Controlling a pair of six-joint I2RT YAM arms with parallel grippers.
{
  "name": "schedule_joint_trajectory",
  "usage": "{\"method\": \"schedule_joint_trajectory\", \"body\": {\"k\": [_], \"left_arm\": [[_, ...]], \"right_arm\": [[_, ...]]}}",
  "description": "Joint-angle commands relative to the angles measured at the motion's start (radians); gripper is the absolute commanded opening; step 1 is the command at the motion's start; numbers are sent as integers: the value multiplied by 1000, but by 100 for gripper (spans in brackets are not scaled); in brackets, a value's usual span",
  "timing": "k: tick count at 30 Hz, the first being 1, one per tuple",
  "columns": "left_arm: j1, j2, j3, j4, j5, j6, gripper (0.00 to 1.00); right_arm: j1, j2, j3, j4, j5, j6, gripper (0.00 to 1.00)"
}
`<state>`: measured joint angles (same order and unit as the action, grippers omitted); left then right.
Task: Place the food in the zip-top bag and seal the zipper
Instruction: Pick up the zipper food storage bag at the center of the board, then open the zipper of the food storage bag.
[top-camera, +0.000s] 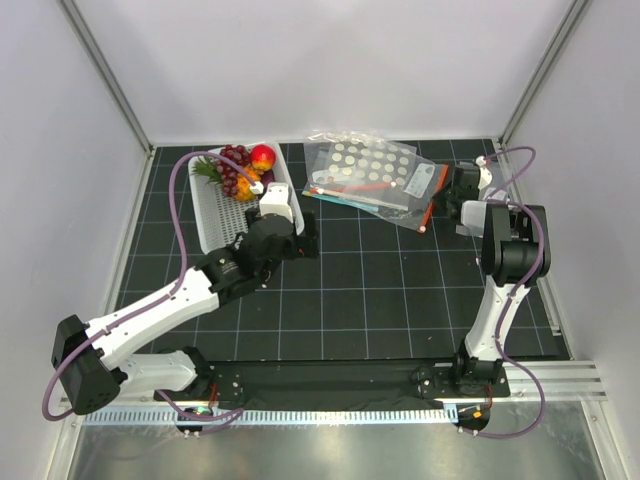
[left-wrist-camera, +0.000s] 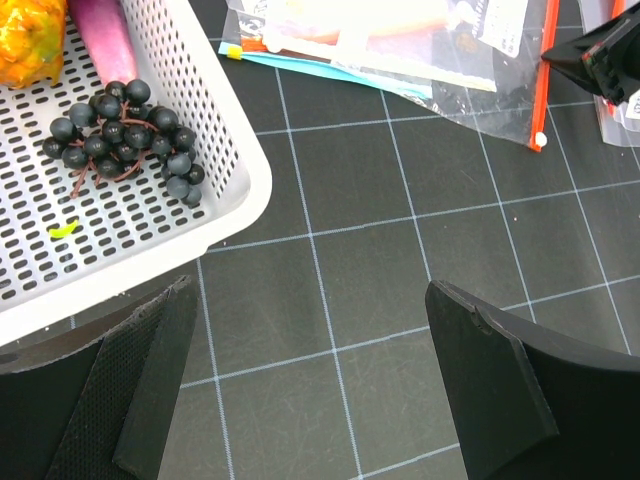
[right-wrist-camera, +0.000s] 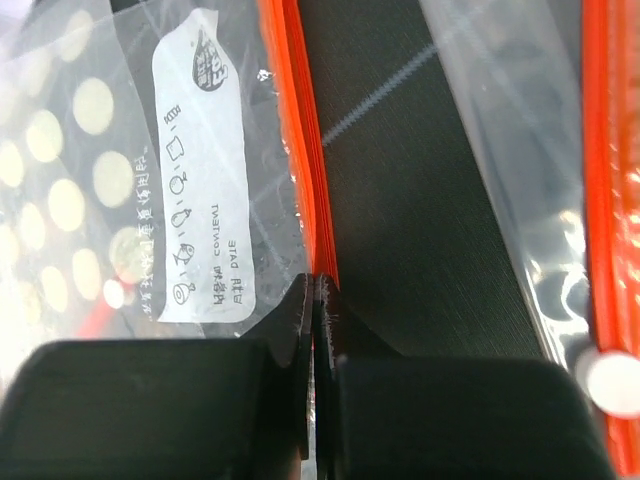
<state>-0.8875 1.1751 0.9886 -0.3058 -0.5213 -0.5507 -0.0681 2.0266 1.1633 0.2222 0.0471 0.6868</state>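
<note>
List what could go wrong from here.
1. The right claw pinches the red-orange zip strip with only its very tips, so a pull may slip it free.
2. The bags lie overlapped, so the dotted bag and the labelled bag could drag along.

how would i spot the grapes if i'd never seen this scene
Find the white basket at the far left of the mat. The grapes lie in it among toy fruit. They are a bunch of small dark beads, while the apple and pineapple are single bright pieces.
</note>
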Motion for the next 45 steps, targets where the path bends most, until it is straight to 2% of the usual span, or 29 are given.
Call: {"method": "schedule_joint_trajectory", "body": {"k": [1,5,11,16,20,23,31,34,38,40,45], "left_arm": [[1,-6,8,16,1,-14,100],[1,1,15,11,4,-8,100],[2,0,19,25,39,30,100],[2,-20,-5,79,156,89,100],[2,-40,-31,141,211,121,100],[2,-51,-65,206,253,130,100],[2,-41,-131,344,311,133,100],[1,-42,-157,405,391,141,100],[2,1,-151,435,429,149,100],[1,18,-148,457,466,152,97],[1,96,-120,471,500,143,92]], "right_arm": [[27,-112,-42,34,80,-72,1],[68,-251,-126,45,94,-115,1],[250,-518,-235,2,188,-216,1],[324,-782,-355,-55,159,-144,1],[350,-935,-424,-112,109,-93,1],[375,-1012,-491,-87,54,-46,1],[508,-1045,-511,-54,-29,-102,1],[518,-1059,-521,-44,-16,-104,1],[551,-1062,-539,-20,-3,-72,1],[588,-1071,-542,-30,49,-60,1],[634,-1108,-562,6,69,-64,1]]}}
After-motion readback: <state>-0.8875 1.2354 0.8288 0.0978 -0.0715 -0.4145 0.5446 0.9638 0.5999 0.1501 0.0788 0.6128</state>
